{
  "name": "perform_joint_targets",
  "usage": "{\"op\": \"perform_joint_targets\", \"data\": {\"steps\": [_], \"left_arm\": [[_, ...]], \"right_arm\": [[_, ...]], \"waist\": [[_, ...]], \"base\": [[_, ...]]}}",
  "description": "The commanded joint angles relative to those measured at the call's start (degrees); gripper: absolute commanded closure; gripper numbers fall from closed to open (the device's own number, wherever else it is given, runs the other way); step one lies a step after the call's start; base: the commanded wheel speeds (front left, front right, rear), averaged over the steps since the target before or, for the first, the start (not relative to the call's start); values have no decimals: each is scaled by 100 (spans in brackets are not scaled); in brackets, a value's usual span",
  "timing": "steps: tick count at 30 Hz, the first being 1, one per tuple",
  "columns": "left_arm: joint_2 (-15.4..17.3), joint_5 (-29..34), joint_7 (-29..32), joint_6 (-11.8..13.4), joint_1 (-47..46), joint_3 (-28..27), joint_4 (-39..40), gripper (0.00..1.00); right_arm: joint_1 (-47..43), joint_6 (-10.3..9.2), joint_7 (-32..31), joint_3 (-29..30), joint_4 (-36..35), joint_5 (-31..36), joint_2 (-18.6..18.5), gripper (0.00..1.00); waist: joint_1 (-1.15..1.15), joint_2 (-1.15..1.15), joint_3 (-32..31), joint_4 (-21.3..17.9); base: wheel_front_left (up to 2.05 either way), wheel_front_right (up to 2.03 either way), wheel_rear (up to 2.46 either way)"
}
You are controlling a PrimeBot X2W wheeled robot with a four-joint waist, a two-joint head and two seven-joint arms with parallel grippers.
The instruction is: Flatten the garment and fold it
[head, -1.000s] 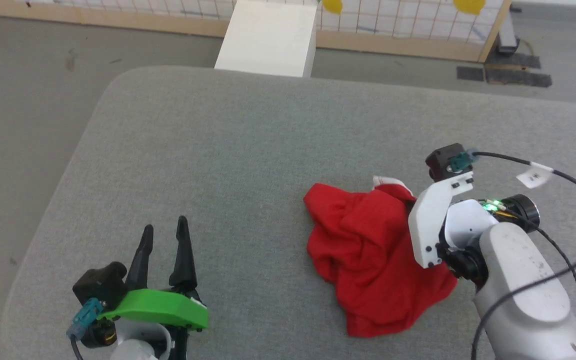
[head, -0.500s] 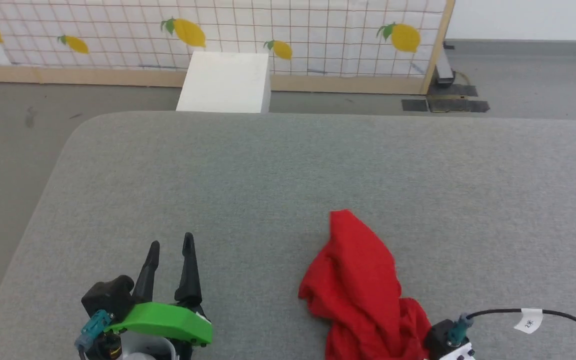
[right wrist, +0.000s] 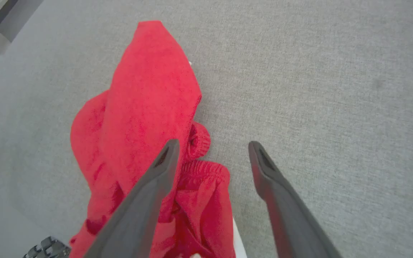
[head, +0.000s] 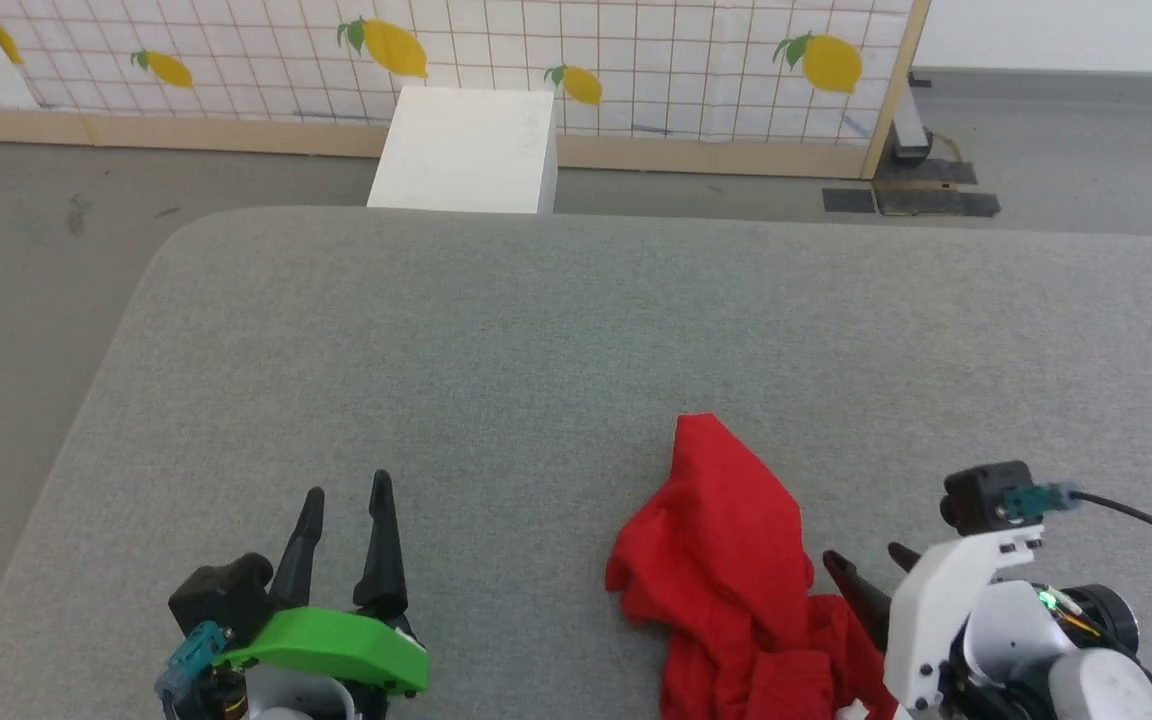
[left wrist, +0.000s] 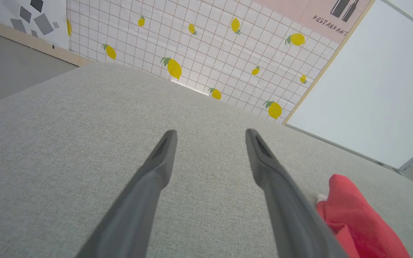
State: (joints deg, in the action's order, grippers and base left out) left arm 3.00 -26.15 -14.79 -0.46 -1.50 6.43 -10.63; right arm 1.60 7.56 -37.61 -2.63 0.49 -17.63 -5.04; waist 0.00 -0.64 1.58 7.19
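Observation:
The garment is a crumpled bright red heap on the grey padded table, near its front edge, right of centre. One flap rises to a point aimed away from me. The right wrist view shows the garment with a gathered waistband and a sliver of white trim low down. My right gripper is open just right of the heap; its left finger overlaps the cloth and holds nothing. My left gripper is open over bare table, well left of the garment.
A white box stands on the floor beyond the table's far edge. Behind it runs a lemon-patterned panel with a wooden frame. The table's rounded far left corner drops to grey floor.
The head camera has tilted up. My right gripper, earlier down on the garment, has drawn back to the near right and stands open. The heap is now narrower, with a peaked flap.

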Motion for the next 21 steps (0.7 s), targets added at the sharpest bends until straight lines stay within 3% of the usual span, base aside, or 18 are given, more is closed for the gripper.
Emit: {"op": "perform_joint_targets", "data": {"steps": [1, 7, 17, 18, 20, 21], "left_arm": [[-12, 1, -20, -9, -1, 16, -3, 0], [-13, -37, -20, -8, -107, 62, 9, 0], [-13, -98, -20, 13, -186, 94, 14, 0], [-13, -100, -20, 14, -192, 99, 12, 0], [-13, -105, -20, 21, -191, 92, 13, 0], [-13, -107, -20, 24, -188, 86, 13, 0]], "right_arm": [[169, -8, 18, 30, 195, 209, 38, 0], [613, -8, 33, -72, 1006, 941, 151, 0], [849, -8, 34, -715, 1783, 972, 191, 0], [861, -8, 12, -716, 1841, 958, 185, 24], [920, -8, 99, -643, 1859, 918, 160, 100], [950, -8, 137, -598, 1852, 897, 138, 100]], "waist": [[0, 64, 67, 54], [0, 64, 243, 200], [0, 64, 461, 391], [0, 64, 465, 398], [0, 64, 462, 396], [0, 64, 457, 391]], "base": [[0, 0, 0], [0, 0, 0], [0, 0, 0], [0, 0, 0], [0, 0, 0], [0, 0, 0]]}}
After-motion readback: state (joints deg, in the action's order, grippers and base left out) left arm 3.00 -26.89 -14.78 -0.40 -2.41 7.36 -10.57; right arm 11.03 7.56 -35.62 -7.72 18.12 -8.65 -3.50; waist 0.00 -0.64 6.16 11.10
